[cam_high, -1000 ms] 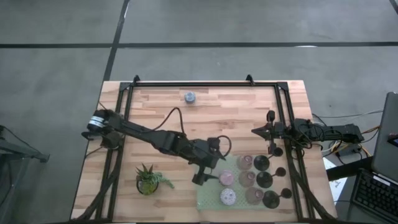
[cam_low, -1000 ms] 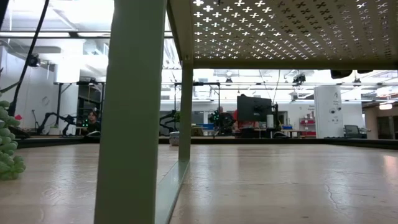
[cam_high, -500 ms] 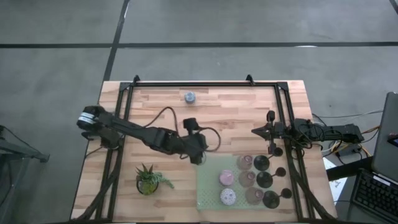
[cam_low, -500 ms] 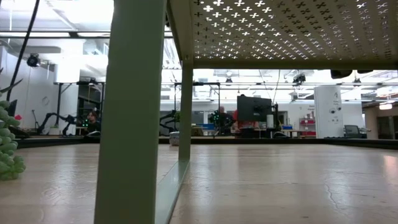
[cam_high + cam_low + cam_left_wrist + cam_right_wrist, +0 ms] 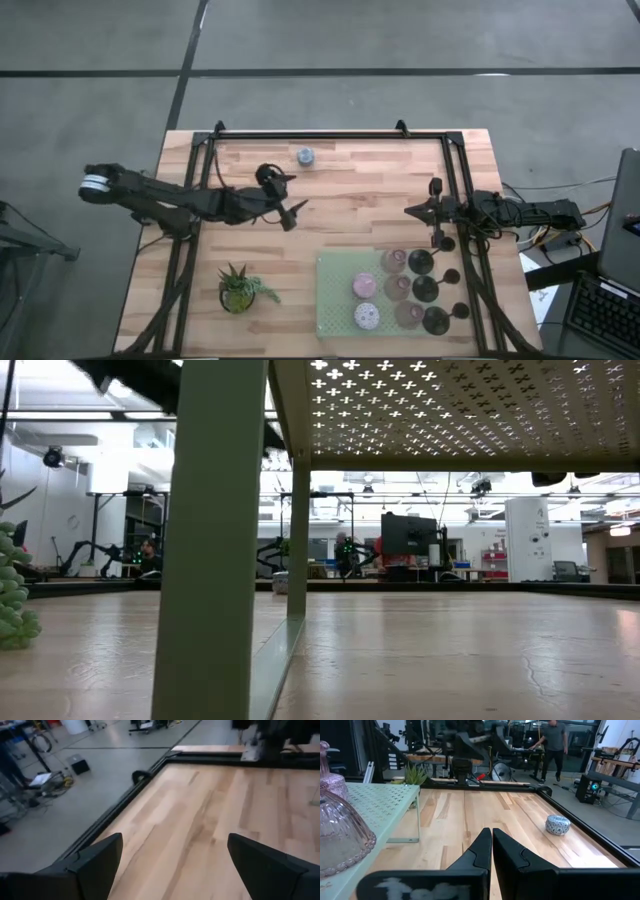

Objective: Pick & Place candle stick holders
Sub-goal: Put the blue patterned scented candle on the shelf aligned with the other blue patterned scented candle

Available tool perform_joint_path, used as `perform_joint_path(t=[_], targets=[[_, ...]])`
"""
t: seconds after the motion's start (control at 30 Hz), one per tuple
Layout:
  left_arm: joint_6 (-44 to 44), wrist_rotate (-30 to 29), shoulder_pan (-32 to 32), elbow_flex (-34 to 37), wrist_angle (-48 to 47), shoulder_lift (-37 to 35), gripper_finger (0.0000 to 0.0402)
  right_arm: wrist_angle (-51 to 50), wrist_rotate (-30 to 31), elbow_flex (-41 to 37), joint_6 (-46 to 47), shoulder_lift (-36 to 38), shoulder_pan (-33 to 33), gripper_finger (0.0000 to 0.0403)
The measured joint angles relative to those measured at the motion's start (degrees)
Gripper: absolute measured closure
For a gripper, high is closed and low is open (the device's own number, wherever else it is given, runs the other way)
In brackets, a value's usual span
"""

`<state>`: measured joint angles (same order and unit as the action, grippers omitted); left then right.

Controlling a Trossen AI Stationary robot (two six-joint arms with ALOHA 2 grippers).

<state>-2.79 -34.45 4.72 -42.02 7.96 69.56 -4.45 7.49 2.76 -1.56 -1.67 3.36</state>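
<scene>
Several candle stick holders, pink bell-shaped ones and black round-based ones, stand on a pale green perforated stand at the near right. One pale-blue round holder sits on its base on the bare wood near the far edge, and also shows in the right wrist view. My left gripper hovers open over the middle of the table, between that holder and the stand, with only bare wood between its fingers. My right gripper rests shut at the right side.
A small green potted plant stands near the front left. A black frame runs along the table's far and side edges. The low view looks under the green stand past its leg. Bare wood lies between the arms.
My left gripper has drawn back from the left edge of the green stand, going toward the table's left and far side, and has turned from pointing down to nearly level. It has stayed open. The holders have not moved.
</scene>
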Motion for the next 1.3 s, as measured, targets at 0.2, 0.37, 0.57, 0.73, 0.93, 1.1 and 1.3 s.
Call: perform_joint_path(t=[0.2,0.37,0.57,0.73,0.93,1.1,1.3], targets=[[-8.75,-5.16,-0.88,6.78,2.29,-1.83,0.0039,0.0,0.0,0.02,-0.03,0.04,-0.02,0.0394],[-8.62,-5.15,-1.77,9.08,5.78,-0.73,0.0039,0.0,0.0,0.0,-0.07,0.03,-0.02,0.0394],[-8.55,-2.11,-9.61,9.46,6.6,-0.59,0.0039,0.0,0.0,0.0,-0.07,0.0,0.0,0.0394],[-12.21,9.91,-19.76,8.26,6.69,-0.58,0.0039,0.0,0.0,0.0,-0.03,0.02,-0.02,0.0394],[-12.49,15.53,-27.82,6.37,7.11,2.79,0.0039,0.0,0.0,0.0,0.02,0.02,0.0,0.0394],[-10.75,18.52,-30.84,1.63,7.57,10.1,0.0039,0.0,0.0,0.0,0.0,0.02,-0.01,0.0394],[-9.34,18.28,-32.62,-5.36,7.49,20.21,0.0039,0.0,0.0,0.0,-0.09,0.02,0.0,0.0394]])
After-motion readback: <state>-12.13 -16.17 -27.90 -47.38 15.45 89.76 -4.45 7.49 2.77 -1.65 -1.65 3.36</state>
